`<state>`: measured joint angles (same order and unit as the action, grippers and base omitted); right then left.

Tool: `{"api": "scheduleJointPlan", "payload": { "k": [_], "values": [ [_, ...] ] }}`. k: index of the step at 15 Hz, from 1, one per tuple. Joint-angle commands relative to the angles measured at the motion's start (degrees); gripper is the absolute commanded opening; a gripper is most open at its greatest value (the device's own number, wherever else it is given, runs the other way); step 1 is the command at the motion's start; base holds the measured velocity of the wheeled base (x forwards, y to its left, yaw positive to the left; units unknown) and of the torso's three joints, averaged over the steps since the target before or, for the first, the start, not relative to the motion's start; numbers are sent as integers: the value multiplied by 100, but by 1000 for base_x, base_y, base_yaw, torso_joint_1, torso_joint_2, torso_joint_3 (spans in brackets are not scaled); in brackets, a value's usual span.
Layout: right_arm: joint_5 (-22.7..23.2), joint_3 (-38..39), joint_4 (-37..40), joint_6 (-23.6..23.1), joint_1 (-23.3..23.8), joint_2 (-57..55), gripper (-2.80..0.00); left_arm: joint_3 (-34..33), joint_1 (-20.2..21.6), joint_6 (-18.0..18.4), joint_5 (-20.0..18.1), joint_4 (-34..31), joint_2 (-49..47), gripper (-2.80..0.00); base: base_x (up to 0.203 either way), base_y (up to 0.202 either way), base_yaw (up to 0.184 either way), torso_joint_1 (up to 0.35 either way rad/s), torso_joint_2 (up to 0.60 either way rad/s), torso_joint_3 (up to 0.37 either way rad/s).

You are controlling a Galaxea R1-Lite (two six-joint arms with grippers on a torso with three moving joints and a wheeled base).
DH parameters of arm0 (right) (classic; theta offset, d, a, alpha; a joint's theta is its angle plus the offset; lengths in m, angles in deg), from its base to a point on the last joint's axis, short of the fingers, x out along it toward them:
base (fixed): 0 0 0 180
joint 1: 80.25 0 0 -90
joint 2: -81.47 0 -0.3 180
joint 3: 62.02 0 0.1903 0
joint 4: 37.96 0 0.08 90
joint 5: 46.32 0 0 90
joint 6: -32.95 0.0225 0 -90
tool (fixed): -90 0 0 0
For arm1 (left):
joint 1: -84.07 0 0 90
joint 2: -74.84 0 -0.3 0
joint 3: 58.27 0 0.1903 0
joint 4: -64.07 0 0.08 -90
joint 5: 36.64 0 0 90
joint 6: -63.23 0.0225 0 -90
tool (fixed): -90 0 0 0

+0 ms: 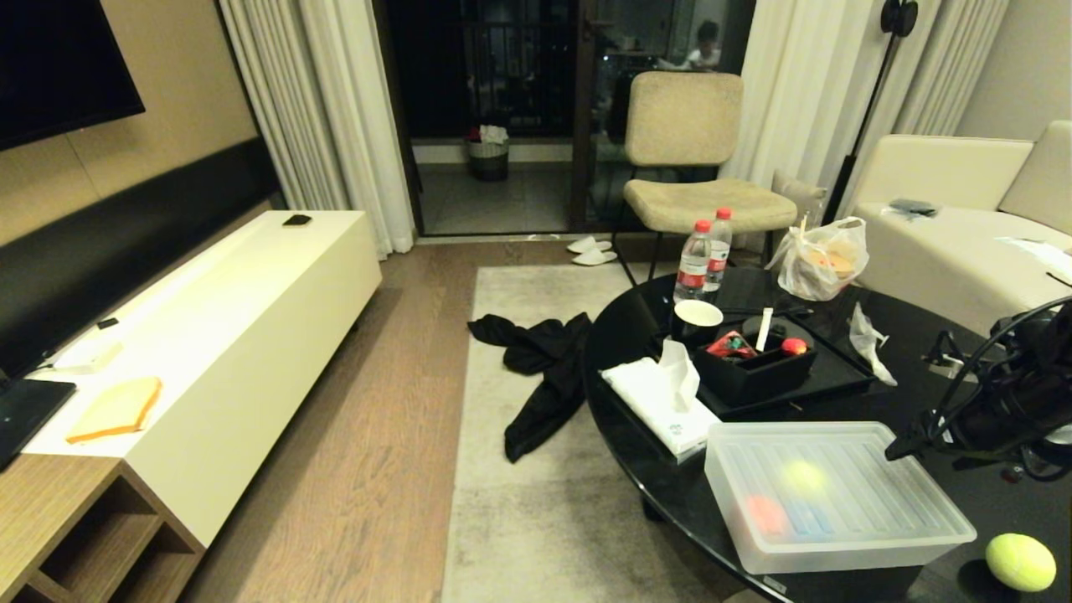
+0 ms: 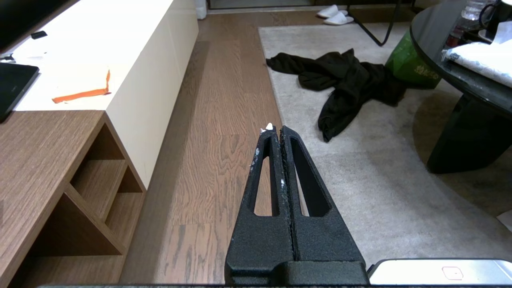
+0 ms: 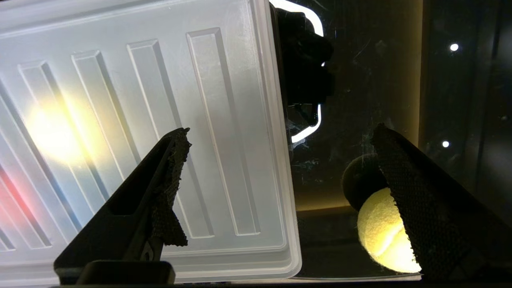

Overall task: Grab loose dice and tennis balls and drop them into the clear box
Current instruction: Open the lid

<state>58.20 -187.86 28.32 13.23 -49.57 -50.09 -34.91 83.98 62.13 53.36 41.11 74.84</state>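
Living-room scene from the head view: we see a round glossy black coffee table on a pale rug, with the rectangular frosted clear plastic box near its front edge, ribbed lid on. Through the lid show a yellow-green blur and red and blue blurs, too vague for us to identify. One loose fuzzy yellow-green tennis ball lies on the table just right of the box. Our right arm enters from the right, above the table beside the box.

Left wrist view: our left gripper hangs over the wooden floor, fingers pressed together, holding nothing.

Right wrist view: our right gripper hovers over the box's lid edge, jaws spread wide and empty. One finger partly covers the tennis ball; contact we cannot tell.
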Motion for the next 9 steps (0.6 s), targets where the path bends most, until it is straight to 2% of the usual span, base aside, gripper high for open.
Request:
{"api": "scheduleJointPlan", "payload": {
  "k": [1,9],
  "values": [
    [-2,-9,24,-14,6,-10,0,-18,1,-5,0,4,0,-280,0,0,0,0,0,0],
    [-107,8,24,-14,106,-221,0,-18,1,-5,0,4,0,-280,0,0,0,0,0,0]
  ]
}}
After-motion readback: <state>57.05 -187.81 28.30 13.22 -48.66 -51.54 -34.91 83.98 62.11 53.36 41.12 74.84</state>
